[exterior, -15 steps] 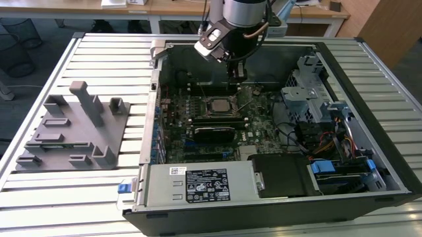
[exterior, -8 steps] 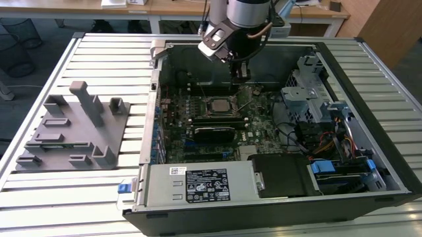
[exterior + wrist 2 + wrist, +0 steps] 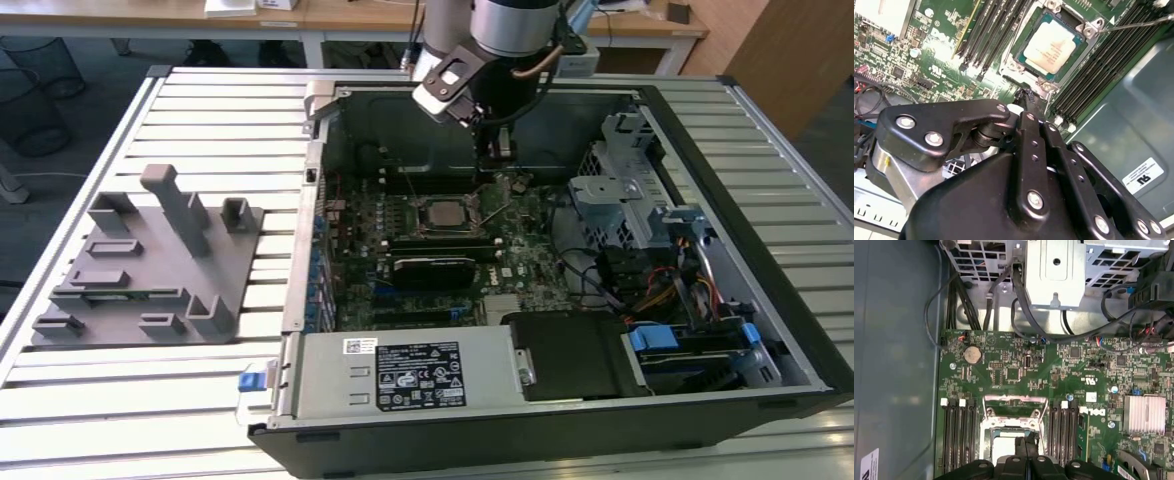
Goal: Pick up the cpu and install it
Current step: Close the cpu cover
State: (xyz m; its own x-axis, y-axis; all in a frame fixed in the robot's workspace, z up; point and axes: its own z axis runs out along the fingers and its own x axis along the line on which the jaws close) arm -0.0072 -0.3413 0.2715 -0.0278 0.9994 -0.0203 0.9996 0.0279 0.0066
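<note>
cpu (image 3: 1054, 47) sits in motherboard socket (image 3: 1010, 64), gripper (image 3: 1026, 441) near it

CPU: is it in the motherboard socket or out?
In: the cpu lies flat inside the socket frame in the second wrist view; whether it is latched, cannot tell.

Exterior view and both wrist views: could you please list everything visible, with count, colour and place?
cpu: one, silvery with green rim, in the motherboard socket.
motherboard: one, green, inside the computer case.
computer case: one, dark, on the table.
fixture tray: one, grey, at the exterior view's left of the case.
table: one, white, slatted, under everything.
gripper: one, black, fingers shut, above the socket's edge.
</note>
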